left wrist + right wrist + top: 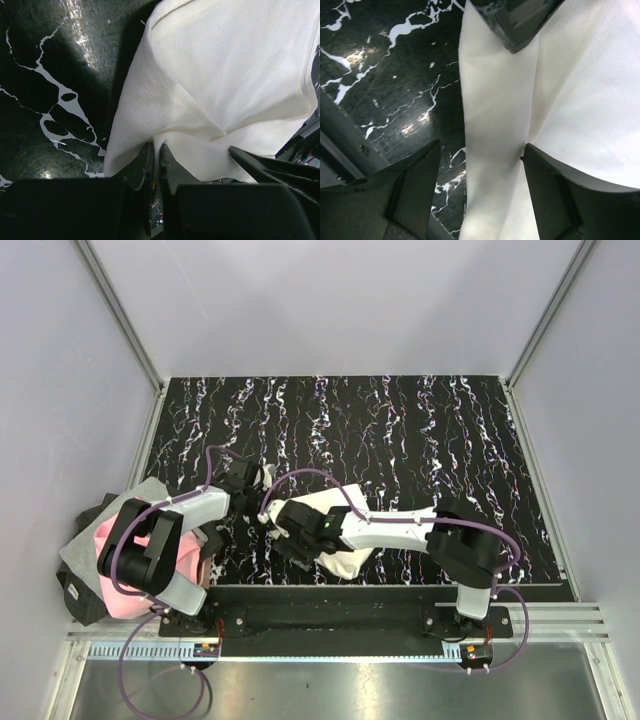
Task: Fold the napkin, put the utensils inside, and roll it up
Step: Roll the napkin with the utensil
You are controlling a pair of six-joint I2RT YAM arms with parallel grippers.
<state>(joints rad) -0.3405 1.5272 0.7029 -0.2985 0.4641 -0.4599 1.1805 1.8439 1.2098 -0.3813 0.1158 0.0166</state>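
Pinching the napkin [225, 75], the left gripper [156, 150] is clamped; right gripper [480, 150] spread wide

The napkin [347, 562] is plain cream-white with a fine weave and no pattern. The table [400, 440] is glossy black, veined with white and faint purple. At the lower left of the top view lies a pink and grey cloth [112, 595]. The left arm [200, 508] and right arm [390, 528] are white with black joints, and their cables [310, 476] are purple.

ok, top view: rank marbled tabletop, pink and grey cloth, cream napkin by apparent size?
1. marbled tabletop, clearly largest.
2. pink and grey cloth, bunched, partly under the left arm.
3. cream napkin, partly hidden by the right arm, so 2 versus 3 is unsure.
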